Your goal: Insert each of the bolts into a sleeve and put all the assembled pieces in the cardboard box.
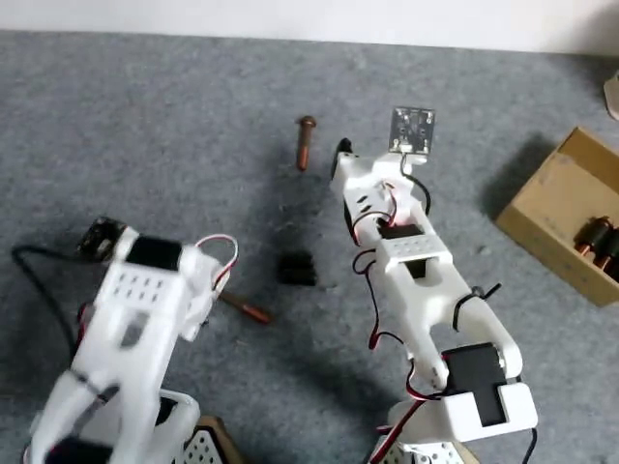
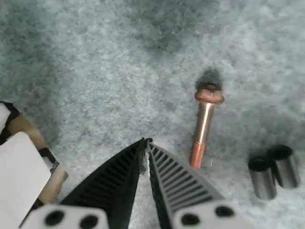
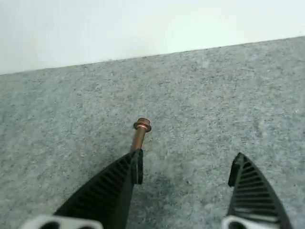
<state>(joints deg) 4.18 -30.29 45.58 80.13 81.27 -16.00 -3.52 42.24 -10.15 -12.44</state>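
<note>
Right hand [image 3: 187,162] open; bolt [image 1: 305,142], upper centre of high view, lies just left of it, long axis near-vertical in frame. Left hand [image 2: 147,142] closed, empty.

Open surface [image 1: 145,126] lies toward 10 o'clock; the sleeves [image 1: 297,269] sit dead centre, a bolt [image 1: 306,141] lies at 12, and the cardboard box [image 1: 546,193] blocks 3 o'clock.

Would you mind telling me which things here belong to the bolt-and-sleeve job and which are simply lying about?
Belong to the job:
far bolt
near bolt
two sleeves
cardboard box
assembled pieces inside it

Lying about:
pale object beyond the box, too cropped to identify
</note>
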